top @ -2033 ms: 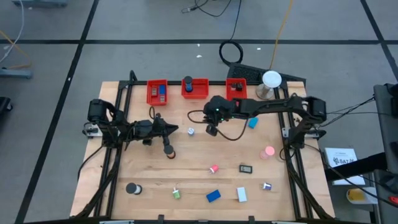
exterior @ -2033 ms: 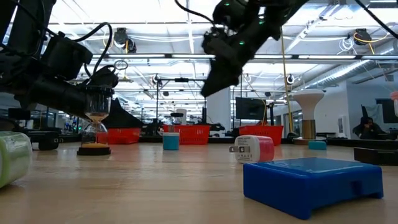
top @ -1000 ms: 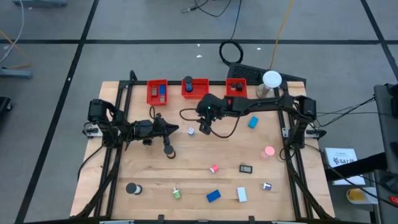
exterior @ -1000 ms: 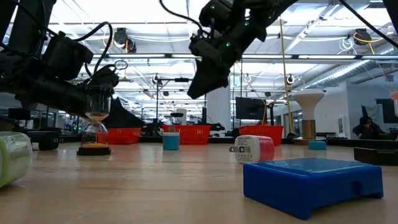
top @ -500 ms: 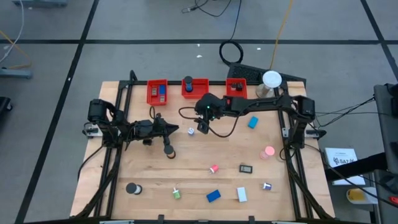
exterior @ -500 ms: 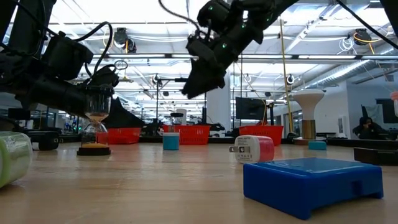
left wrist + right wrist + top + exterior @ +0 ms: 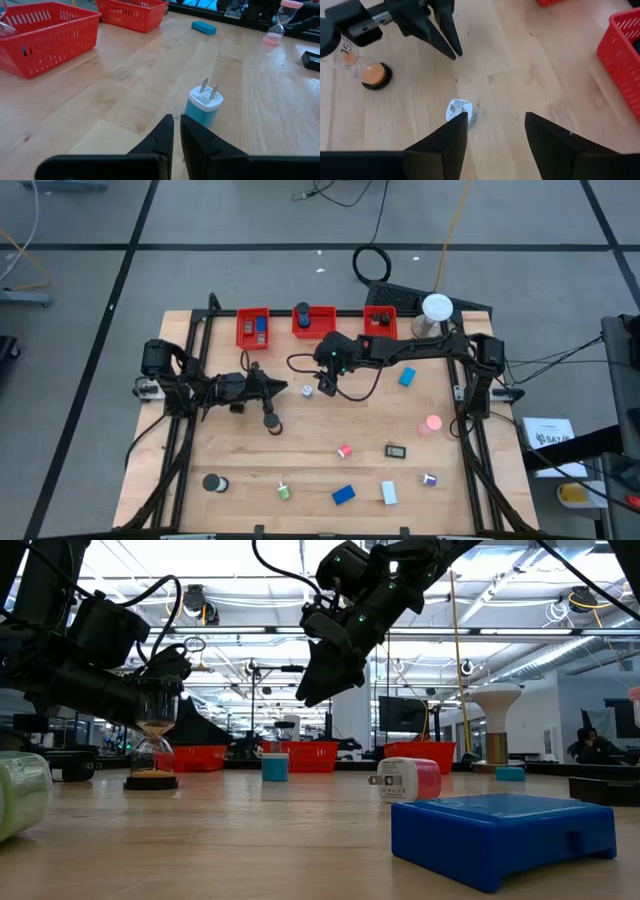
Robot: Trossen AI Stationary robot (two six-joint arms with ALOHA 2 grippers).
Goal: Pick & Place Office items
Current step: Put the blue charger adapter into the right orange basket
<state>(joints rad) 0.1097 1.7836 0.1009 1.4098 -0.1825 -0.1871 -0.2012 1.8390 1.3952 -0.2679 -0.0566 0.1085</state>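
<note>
A small blue-and-white plug charger (image 7: pixel 306 391) stands on the table on its base, prongs up; it also shows as the charger (image 7: pixel 205 105) and the charger (image 7: pixel 459 111). My right gripper (image 7: pixel 495 131) is open and hangs well above the table (image 7: pixel 320 680), almost over the charger (image 7: pixel 275 766). My left gripper (image 7: pixel 176 129) is shut, low over the table, pointing at the charger from the left and short of it (image 7: pixel 284 388). An hourglass with orange sand (image 7: pixel 270 420) stands upright beside the left arm, untouched.
Three red bins (image 7: pixel 253 327) (image 7: pixel 314 321) (image 7: pixel 380 323) line the far edge, beside a white dome (image 7: pixel 436 308). Loose items lie to the right and near: teal block (image 7: pixel 406 377), pink hourglass (image 7: pixel 431 424), pink charger (image 7: pixel 344 450), blue block (image 7: pixel 343 495), black roll (image 7: pixel 213 483).
My right gripper, opening, has moved a little toward the table's left edge and come over the blue charger, holding its height. The left arm, the charger and the hourglass have kept still.
</note>
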